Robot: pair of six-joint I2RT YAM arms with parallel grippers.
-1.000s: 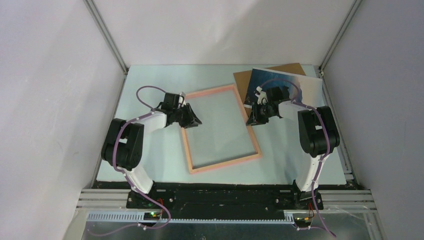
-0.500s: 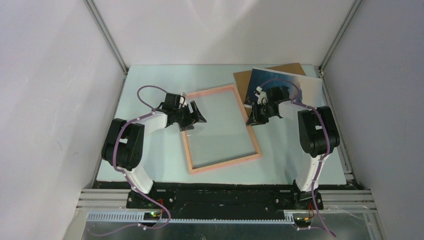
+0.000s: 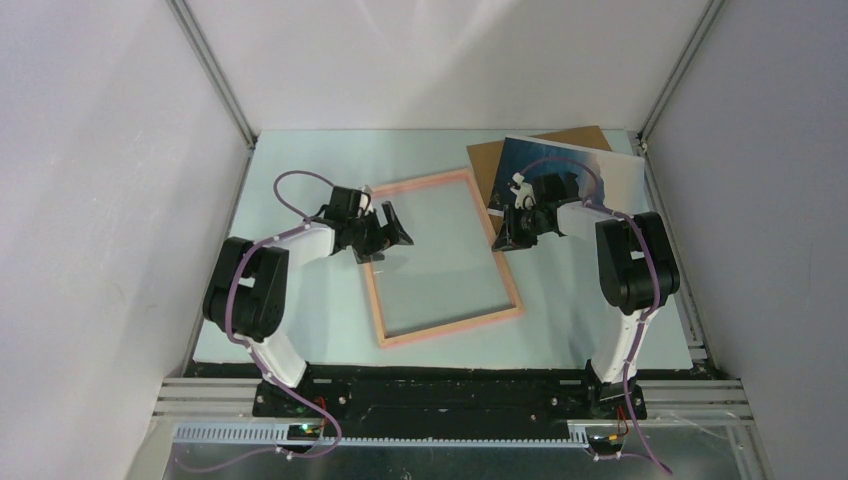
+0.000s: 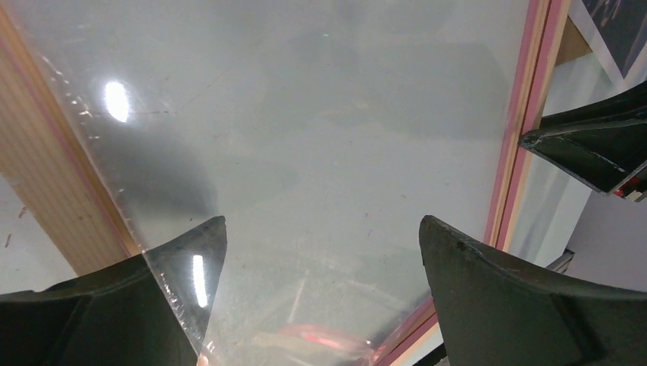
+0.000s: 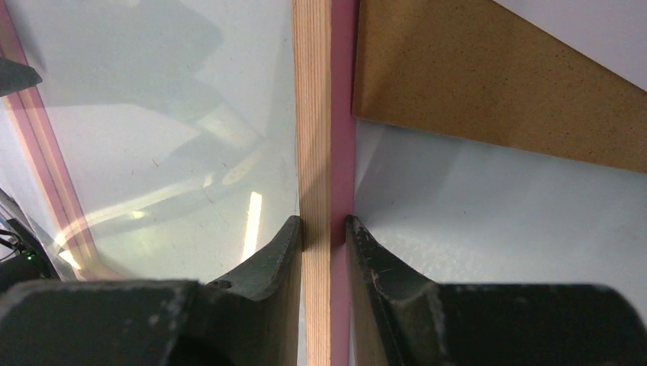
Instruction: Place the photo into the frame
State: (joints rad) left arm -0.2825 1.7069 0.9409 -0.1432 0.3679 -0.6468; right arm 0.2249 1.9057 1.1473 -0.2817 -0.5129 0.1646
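The right pincer (image 3: 505,240) is clamped narrow on the frame (image 3: 450,327). In the right wrist view its two dark fingers (image 5: 278,255) press either side of the right rail (image 5: 320,114), one on the pale wood inner face and one on the pink outer edge.

The left pincer (image 3: 385,238) is spread wide above the frame's left rail, near the far left corner. In the left wrist view its fingers (image 4: 473,267) stand well apart over the clear pane, and the pane's glossy edge crosses the tip of the other finger. I cannot tell whether either tip touches the pane or the rail.

The frame lies flat in the middle of the pale worktop (image 3: 300,180), turned slightly off square.

The photo (image 3: 612,178) is outside the frame, at the far right corner of the worktop. It lies picture side up on a brown backing board (image 3: 483,170), which shows beyond the photo's left and far edges. The board's near left corner sits just beside the frame's right rail (image 5: 496,84).
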